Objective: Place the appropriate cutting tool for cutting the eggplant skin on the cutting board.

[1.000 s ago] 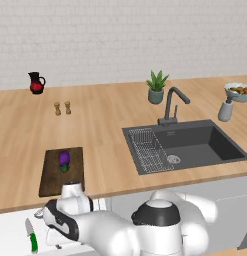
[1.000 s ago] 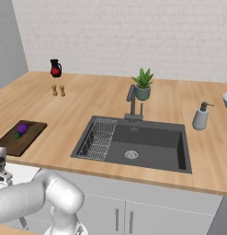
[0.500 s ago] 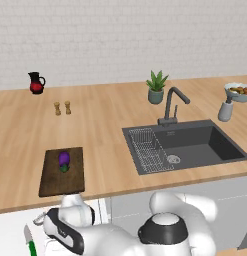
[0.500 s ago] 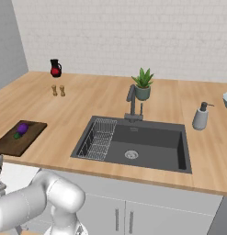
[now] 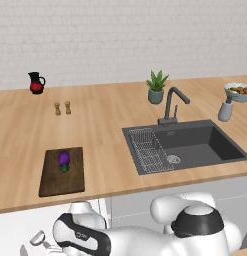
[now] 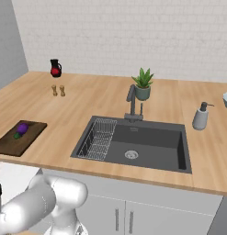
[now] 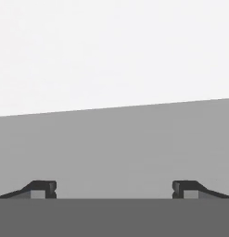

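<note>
Now the arm has sunk lower below the counter edge; the claw [image 7: 114, 190] gapes wide, holding nothing.

Two base cameras look forward and down, from left and right, over the same bench [image 5: 105, 125] and sink [image 6: 138, 147].

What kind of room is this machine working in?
A kitchen, computer-rendered by the look of it: a wooden counter holds a dark sink with a faucet, and an eggplant lies on a cutting board.
</note>
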### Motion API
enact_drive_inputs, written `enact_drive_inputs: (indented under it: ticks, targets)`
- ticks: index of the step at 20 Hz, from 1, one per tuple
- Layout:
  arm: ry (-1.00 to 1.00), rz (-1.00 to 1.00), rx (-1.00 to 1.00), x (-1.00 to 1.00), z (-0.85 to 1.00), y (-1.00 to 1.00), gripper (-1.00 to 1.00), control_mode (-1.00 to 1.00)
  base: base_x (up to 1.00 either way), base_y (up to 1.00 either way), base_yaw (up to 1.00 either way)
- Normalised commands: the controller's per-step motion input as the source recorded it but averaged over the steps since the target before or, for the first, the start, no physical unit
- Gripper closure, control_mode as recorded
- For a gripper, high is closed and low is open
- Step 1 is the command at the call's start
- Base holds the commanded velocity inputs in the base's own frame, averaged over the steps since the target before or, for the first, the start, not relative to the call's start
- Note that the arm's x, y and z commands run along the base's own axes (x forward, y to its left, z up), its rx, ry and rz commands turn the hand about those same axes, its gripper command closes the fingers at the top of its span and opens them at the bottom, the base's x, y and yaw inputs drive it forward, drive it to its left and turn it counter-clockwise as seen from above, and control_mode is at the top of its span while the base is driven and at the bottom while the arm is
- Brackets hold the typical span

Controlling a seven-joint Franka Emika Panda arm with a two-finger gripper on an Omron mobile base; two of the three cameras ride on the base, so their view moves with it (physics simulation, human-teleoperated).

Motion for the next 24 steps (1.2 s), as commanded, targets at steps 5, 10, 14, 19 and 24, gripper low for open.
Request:
enact_drive_inputs:
  ticks: [5,10,14,19,24]
  targets:
    - [-0.04,0.00,-0.08,0.27,0.05,0.06,-1.00,-1.00,0.00,0.00,0.00]
    - [-0.17,0.09,-0.10,0.57,0.45,0.43,-1.00,-1.00,0.00,0.00,0.00]
    - [-0.07,0.16,-0.14,0.78,0.24,0.63,-1.00,-1.00,0.00,0.00,0.00]
    - [-0.14,0.22,-0.14,0.75,0.00,0.52,-1.00,-1.00,0.00,0.00,0.00]
    - [-0.08,0.19,-0.13,0.41,-0.01,0.11,-1.00,-1.00,0.00,0.00,0.00]
